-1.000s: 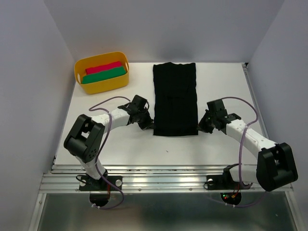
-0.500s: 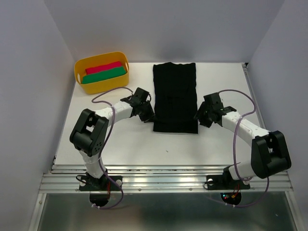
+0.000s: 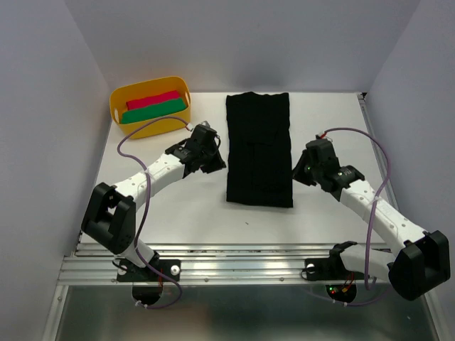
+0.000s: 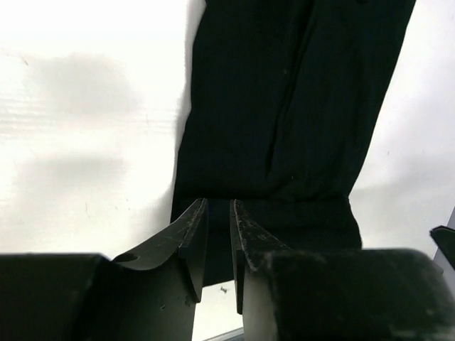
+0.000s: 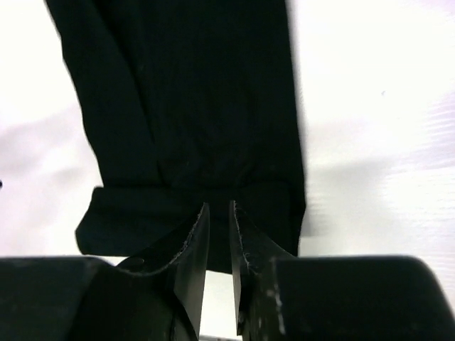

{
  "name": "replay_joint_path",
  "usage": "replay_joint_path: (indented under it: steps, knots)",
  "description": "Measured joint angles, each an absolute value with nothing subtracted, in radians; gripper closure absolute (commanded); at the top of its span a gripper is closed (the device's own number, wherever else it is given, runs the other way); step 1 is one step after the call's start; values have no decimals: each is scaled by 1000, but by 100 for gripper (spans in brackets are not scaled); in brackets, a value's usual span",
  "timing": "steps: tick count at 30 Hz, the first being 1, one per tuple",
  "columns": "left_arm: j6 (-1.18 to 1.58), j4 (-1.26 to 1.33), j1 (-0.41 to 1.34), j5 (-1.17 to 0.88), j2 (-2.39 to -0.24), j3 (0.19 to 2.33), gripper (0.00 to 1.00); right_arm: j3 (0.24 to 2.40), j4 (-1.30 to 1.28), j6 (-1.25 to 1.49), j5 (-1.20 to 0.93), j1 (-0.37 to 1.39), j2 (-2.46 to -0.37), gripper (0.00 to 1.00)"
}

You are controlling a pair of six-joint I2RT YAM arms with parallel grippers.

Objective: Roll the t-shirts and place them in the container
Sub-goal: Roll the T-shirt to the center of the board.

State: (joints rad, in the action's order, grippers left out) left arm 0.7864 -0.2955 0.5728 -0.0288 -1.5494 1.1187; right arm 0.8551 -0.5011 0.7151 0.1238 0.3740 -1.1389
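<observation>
The left tool [image 3: 213,162] hovers just left of the t-shirt [image 3: 259,149], jaws slightly parted and empty. The right tool [image 3: 299,170] sits just beside its right edge, likewise. The black t-shirt lies on the surface [image 3: 163,206] as a long folded strip, its near end turned over.

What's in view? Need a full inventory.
t-shirt: 1, black, folded into a long strip mid-table, near end turned over
tub: 1, yellow, far left corner of the table
red bundle: 1, red, in the tub, far side
green bundle: 1, green, in the tub, beside the red one
table: 1, white, under everything
left arm: 1, white and black, left of the strip
right arm: 1, white and black, right of the strip
left pincer: 1, black, narrowly open, empty
right pincer: 1, black, narrowly open, empty
</observation>
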Motion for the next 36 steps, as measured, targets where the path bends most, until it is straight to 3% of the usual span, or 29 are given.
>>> replay_joint_path:
  steps: [7,12,22,29,36]
  knots:
    - [807,-310,647,-34,-1487,1015,73,816,-535,703,30,560,-1134,79]
    - [826,-325,666,-62,-1426,925,71,759,-562,733,44,570,-1124,73]
    - [891,-268,716,-132,-1325,736,70,641,-549,829,47,570,-1117,75]
    - [885,-187,730,-158,-1387,763,74,647,-488,830,96,570,-1280,76]
    - [868,-77,740,-182,-1550,801,76,641,-460,826,140,570,-1311,77]
